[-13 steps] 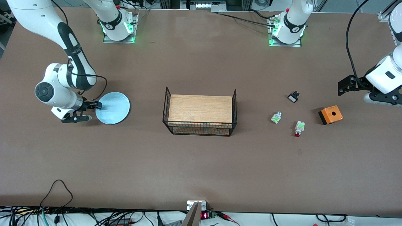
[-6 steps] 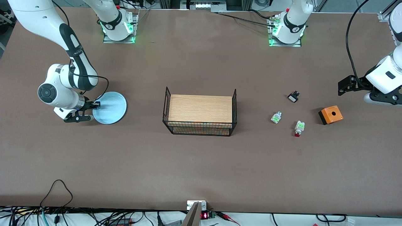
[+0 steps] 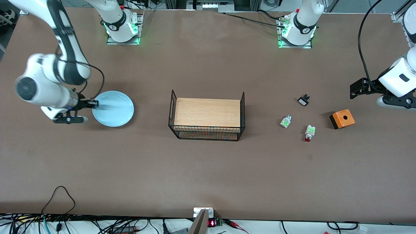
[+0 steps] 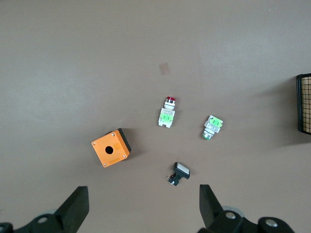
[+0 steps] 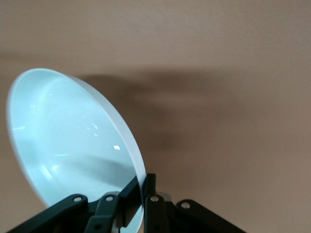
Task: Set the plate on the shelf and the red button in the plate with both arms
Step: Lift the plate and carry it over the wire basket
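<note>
At the right arm's end of the table, the plate is held by its rim in the right gripper, whose jaws are pinched tight on the edge; in the right wrist view the plate is seen tilted, with shadow under it, so it is judged lifted clear of the table. Near the middle stands a wire basket with a wooden board on top, judged the likely place for both things. Toward the left arm's end lie a white-green part, a black-and-white part, the red button and an orange box, all apart from one another. The left gripper is held over bare table near the orange box, jaws spread wide, nothing in them; this arm waits. So the plate is grasped but not yet placed, and the red button is untouched. The front view and the left wrist view show the red button's red tip plainly
</note>
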